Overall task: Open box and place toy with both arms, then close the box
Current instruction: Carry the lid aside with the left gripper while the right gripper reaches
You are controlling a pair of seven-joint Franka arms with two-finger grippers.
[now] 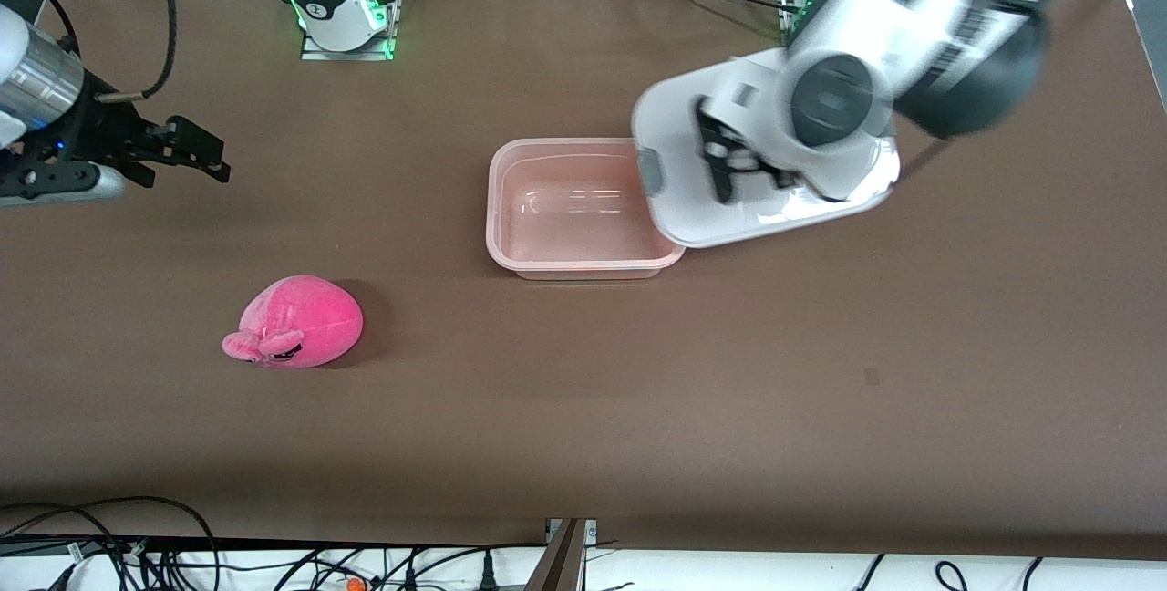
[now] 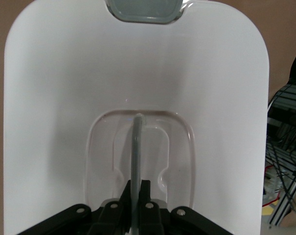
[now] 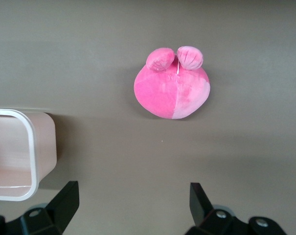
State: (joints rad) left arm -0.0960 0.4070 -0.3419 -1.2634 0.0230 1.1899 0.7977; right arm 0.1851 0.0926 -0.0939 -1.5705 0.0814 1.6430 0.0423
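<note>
Front view, lower left of frame: toy (image 1: 296, 334) lies on the desk (image 1: 638, 409), nearest the camera, toward the right arm's end, well apart from the box. Nothing touches it.

Mid frame, farther from the camera than the toy: box (image 1: 583, 208) sits open on the desk, pinkish inside showing, w/ nothing in it. Its lid (image 1: 757, 162) is off, tilted, raised over the box's edge at the left arm's end and overlapping that corner in the frame. A grey clip (image 1: 651, 170) shows on the lid's edge.

Left hand (image 1: 725, 162) is over the lid, fingers pressed together on the lid's clear handle. Front view hides most of this grip under the white arm; left wrist view shows it plainly: black fingers (image 2: 146, 196) pinching the thin upright handle (image 2: 136, 152) in its recess, white lid filling the frame, grey clip at top centre.

Upper left of front frame: right hand (image 1: 196, 153) hangs above bare desk near the right arm's end, fingers spread, holding nothing. Right wrist view adds what the front can't: the toy seen from above w/ two paler ears (image 3: 174, 58), and a corner of the box at lower left of that frame, both fingertips (image 3: 199, 198) wide apart at the bottom.
</note>
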